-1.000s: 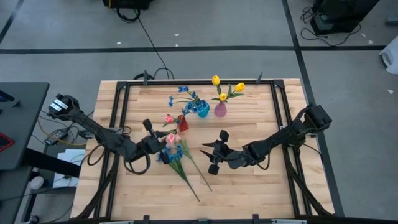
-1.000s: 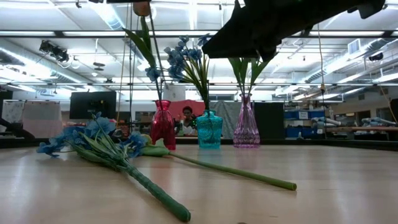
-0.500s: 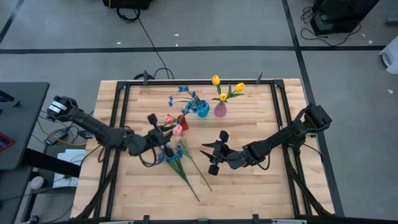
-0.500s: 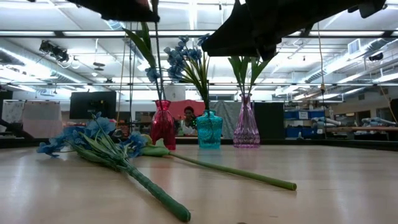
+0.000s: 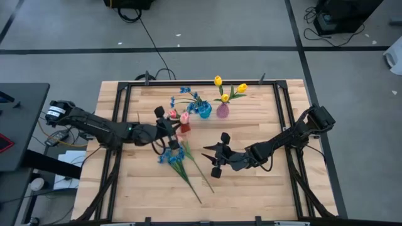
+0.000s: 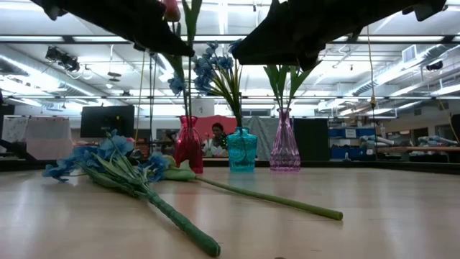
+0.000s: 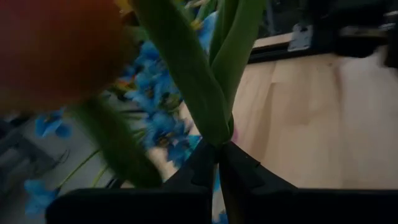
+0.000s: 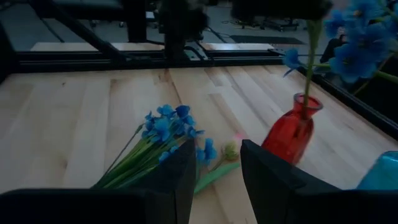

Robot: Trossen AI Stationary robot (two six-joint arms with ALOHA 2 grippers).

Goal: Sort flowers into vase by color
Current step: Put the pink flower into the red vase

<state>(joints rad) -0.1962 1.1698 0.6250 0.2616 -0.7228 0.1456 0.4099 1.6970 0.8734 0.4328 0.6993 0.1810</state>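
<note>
- Three vases are standing in a row at the far side of the counter point(image 5: 264, 182): a red vase point(image 5: 184, 127), a teal vase point(image 5: 205, 112) with blue blossoms in it, and a pink vase point(image 5: 222, 111) with yellow tulips in it.
- The left gripper point(image 5: 168, 128) is pinching the stem of a pink tulip point(image 5: 184, 117), its fingers all but closed on it, and holding the flower right at the red vase, which already has one stem in it.
- Risk: the thin stem may catch the vase's narrow lip or the stem already inside, and the vase could tip, since it looks light and tall.
- Risk: if the gripper lets go before the stem is down in the neck, the tulip will probably fall onto the counter.
- The left arm is reaching across from the left edge, stretched low and nearly straight, wrist turned toward the vases.
- A blue bunch point(image 5: 175, 155) is lying on the counter just to the near side of the left gripper, with one more flower point(image 6: 180, 173) beside it; both are unsorted.
- The right gripper point(image 5: 215, 158) is hovering at mid-counter, half open and holding nothing, its arm bent in from the right edge, pointed at the lying flowers.
</note>
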